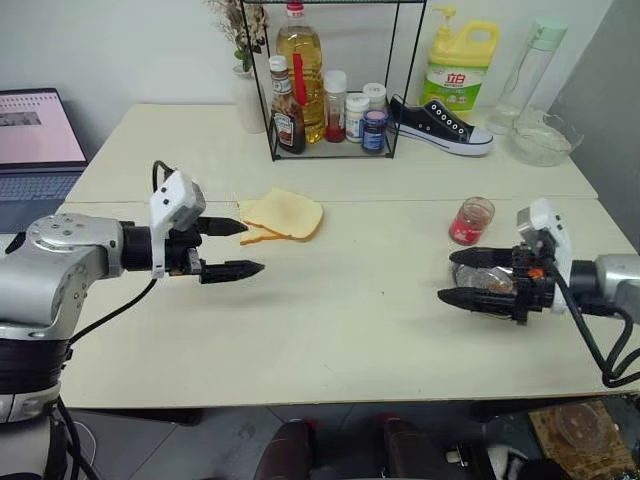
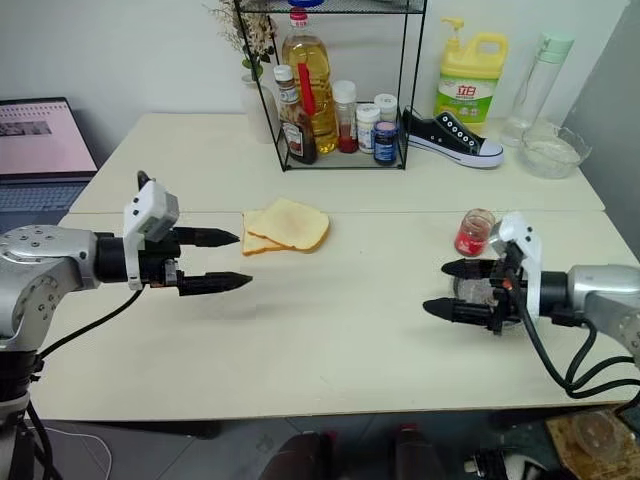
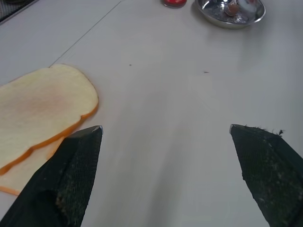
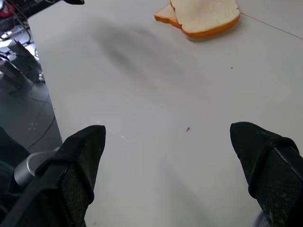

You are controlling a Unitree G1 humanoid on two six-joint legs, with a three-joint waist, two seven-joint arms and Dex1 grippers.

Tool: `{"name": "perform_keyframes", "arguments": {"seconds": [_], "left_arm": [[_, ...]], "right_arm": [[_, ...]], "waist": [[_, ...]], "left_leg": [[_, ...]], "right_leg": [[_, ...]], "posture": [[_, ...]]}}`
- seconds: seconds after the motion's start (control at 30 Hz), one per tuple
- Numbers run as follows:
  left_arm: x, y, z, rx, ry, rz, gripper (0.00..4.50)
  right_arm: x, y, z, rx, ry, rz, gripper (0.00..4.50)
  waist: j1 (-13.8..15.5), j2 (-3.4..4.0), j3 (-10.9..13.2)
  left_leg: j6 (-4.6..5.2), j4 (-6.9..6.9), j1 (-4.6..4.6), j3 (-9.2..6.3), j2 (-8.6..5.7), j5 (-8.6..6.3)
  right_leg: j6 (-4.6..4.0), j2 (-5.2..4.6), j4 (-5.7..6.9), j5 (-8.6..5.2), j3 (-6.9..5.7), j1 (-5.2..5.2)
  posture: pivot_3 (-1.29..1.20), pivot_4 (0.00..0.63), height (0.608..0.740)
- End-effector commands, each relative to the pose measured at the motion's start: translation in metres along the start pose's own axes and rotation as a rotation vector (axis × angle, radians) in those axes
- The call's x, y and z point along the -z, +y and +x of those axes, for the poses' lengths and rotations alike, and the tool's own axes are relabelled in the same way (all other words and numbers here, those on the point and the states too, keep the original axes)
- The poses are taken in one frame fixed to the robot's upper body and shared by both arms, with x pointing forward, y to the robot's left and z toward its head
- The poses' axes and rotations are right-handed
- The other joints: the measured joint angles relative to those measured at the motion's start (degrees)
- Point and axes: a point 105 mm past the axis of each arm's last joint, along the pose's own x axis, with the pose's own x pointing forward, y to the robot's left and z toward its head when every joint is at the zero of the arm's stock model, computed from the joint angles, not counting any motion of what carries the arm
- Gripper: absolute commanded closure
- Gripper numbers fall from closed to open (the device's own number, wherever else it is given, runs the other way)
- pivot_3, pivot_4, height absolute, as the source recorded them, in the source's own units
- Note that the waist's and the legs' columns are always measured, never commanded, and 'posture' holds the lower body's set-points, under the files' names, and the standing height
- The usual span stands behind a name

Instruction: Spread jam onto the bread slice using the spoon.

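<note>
Two pale bread slices lie stacked at the middle of the table. The top one, the bread slice (image 1: 290, 212) (image 3: 45, 101), has a rounded end and a faint reddish tint at its middle. My left gripper (image 1: 253, 247) (image 3: 165, 128) hovers open and empty just left of it, fingers pointing across the table. The jam is red paste in a small glass jar (image 1: 471, 221) at the right. My right gripper (image 1: 447, 276) (image 4: 168, 127) hangs open and empty in front of the jar, over a round steel dish (image 1: 492, 281) (image 3: 232, 12). The spoon is out of view.
A wire rack (image 1: 330, 90) of bottles and jars stands at the back centre, with a black sneaker (image 1: 442, 126), a yellow detergent bottle (image 1: 460, 62) and a glass bowl (image 1: 545, 140) to its right. A laptop (image 1: 35, 140) sits at the far left.
</note>
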Motion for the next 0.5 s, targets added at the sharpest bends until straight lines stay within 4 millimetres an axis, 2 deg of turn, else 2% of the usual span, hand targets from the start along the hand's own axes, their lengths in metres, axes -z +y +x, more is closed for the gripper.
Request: {"name": "perform_keyframes", "arguments": {"seconds": [0.03, 0.33, 0.43, 0.5], "left_arm": [[-0.006, 0.0, -0.002, -0.007, -0.004, 0.052, 0.0], [-0.003, 0.013, -0.003, -0.069, -0.011, 0.077, 0.0], [0.006, 0.03, -0.004, -0.172, 0.003, 0.127, 0.0], [0.011, 0.051, -0.002, -0.297, -0.028, 0.126, 0.0]], "right_arm": [[-0.008, 0.0, -0.003, 0.001, -0.029, -0.046, 0.03], [-0.009, -0.004, 0.0, 0.051, -0.087, -0.04, 0.03], [-0.016, -0.008, 0.004, 0.105, -0.136, -0.077, 0.03], [-0.022, -0.012, 0.012, 0.153, -0.188, -0.101, 0.03]], "waist": [[0.02, 0.0, 0.0], [0.03, 0.0, 0.0], [0.06, 0.01, 0.0], [0.11, 0.0, -0.01]], "left_leg": [[0.0, 0.0, 0.0, 0.0, -0.01, 0.0], [0.0, 0.01, -0.01, 0.0, -0.01, 0.0], [0.0, 0.02, -0.01, -0.01, -0.01, 0.0], [0.0, 0.02, 0.0, -0.01, -0.02, 0.0]], "right_leg": [[0.0, -0.01, 0.0, 0.0, 0.01, 0.0], [0.0, -0.02, 0.01, 0.0, 0.01, 0.0], [0.0, -0.02, 0.02, 0.0, 0.01, 0.0], [0.0, -0.02, 0.02, 0.0, 0.01, 0.0]], "posture": [[0.0, 0.15, 0.74], [0.0, 0.15, 0.74], [0.0, 0.15, 0.74], [0.0, 0.15, 0.74]]}}
